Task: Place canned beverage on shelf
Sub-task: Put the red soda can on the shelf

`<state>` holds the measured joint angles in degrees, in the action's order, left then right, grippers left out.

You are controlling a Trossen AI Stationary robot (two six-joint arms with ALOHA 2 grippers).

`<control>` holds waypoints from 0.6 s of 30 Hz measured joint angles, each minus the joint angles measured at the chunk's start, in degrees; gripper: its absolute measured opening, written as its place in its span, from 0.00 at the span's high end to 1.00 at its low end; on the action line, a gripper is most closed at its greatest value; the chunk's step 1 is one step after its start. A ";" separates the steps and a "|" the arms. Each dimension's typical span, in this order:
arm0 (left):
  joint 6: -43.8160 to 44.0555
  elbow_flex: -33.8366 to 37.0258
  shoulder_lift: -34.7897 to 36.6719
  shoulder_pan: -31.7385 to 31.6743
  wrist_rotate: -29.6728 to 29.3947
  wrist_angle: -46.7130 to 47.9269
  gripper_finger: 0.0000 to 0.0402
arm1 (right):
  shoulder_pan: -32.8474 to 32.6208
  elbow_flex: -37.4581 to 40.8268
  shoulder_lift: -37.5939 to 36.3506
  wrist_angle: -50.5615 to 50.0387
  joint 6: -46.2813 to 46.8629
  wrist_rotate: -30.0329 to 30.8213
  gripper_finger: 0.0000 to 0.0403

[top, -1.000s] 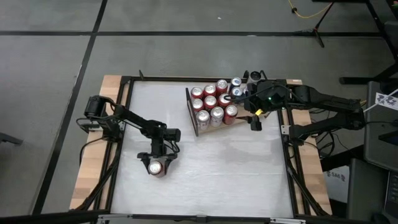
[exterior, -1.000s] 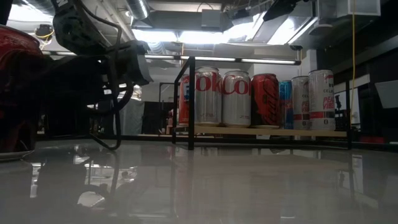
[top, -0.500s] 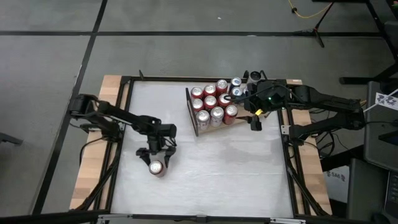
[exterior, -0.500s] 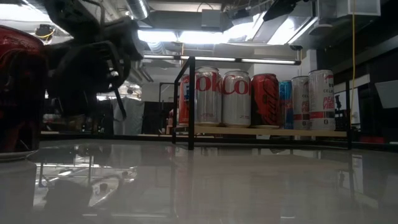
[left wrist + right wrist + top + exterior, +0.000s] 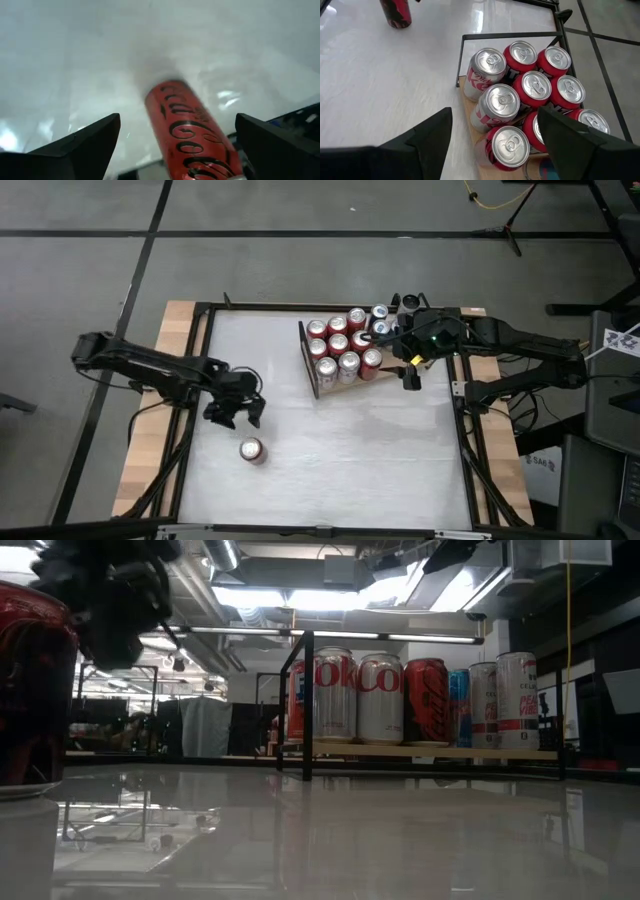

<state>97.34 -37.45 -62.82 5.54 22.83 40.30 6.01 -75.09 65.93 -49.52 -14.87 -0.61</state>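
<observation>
- A red can [image 5: 252,450] is seen standing upright on the white table [image 5: 330,460], toward the table's left and near side, well apart from the shelf [image 5: 345,376]
- The left gripper [image 5: 236,414] is held just beside this can, on the side away from the camera of the low view, clear of it; its fingers [image 5: 85,145] are spread wide with nothing between them
- In the left wrist view the red can [image 5: 192,132] is shown beyond the spread fingers, with curly dark lettering down its side
- The shelf, a light wooden board with a dark upright rail at its left end, is placed at the far edge of the table, a little right of centre, and is filled with upright cans [image 5: 340,345], red and silver
- In the low view the row of cans [image 5: 400,700] is seen standing on the board [image 5: 430,752], and the lone red can [image 5: 35,690] is seen close at the left edge
- The right gripper [image 5: 408,375] is held at the right end of the shelf, above the cans [image 5: 530,85]; its fingers [image 5: 427,132] are parted and nothing is pinched
</observation>
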 joint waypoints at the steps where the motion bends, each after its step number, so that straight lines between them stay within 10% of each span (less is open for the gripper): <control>1: 0.00 0.00 1.84 0.62 -2.31 0.56 0.04 | -0.01 0.00 0.00 0.00 0.01 0.00 0.30; 18: -14.49 -0.02 15.52 18.60 -37.15 -6.66 0.04 | -0.01 0.00 0.00 0.02 0.01 -0.01 0.30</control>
<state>82.84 -37.47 -47.30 24.14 -14.33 33.64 6.00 -75.09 65.93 -49.50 -14.86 -0.61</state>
